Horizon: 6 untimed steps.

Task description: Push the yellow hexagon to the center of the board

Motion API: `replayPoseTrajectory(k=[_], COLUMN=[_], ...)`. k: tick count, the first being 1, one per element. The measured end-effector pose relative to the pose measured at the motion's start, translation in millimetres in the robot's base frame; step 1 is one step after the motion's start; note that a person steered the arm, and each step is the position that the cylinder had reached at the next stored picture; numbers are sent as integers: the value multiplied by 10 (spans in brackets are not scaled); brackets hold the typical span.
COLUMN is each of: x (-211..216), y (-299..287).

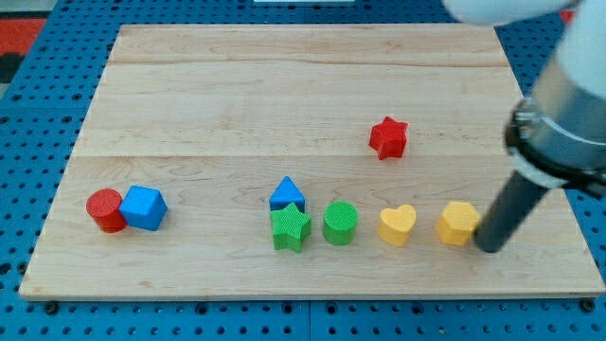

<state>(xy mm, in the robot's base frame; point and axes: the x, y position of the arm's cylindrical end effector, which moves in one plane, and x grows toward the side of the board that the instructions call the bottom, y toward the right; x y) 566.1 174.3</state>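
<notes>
Single camera view of the wooden counter (312, 95). You would have found the yellow hexagon (458, 223) near the view's bottom right, last in a loose row that ran toward the view's left through a yellow heart (397, 225), a green cylinder (340, 223) and a green star (291, 228), with a blue triangular block (287, 193) touching the star from above. A red star (387, 137) stood alone, up and to the left of the hexagon, and a red cylinder (105, 209) and a blue cube sat together at the far left. There was no pincer on this arm, so no open or closed state applied; it ended in a dark rod, and my tip (490, 248) was moving just beside the hexagon's right edge, touching or nearly so. You should have judged the hexagon as well short of the centre, which lay up and to its left. The chief risk was direction: from this side, a push would have driven the hexagon straight left into the yellow heart and set the row sliding. A second risk was an off-centre contact, which could have spun the hexagon off my tip. A route angled upward might also have clipped the red star.
</notes>
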Motion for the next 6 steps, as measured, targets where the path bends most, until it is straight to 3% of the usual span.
replayPoseTrajectory(k=[2,3,4,6], x=[-20,-244,-423,-1106], y=[-92,-178,-813,-847])
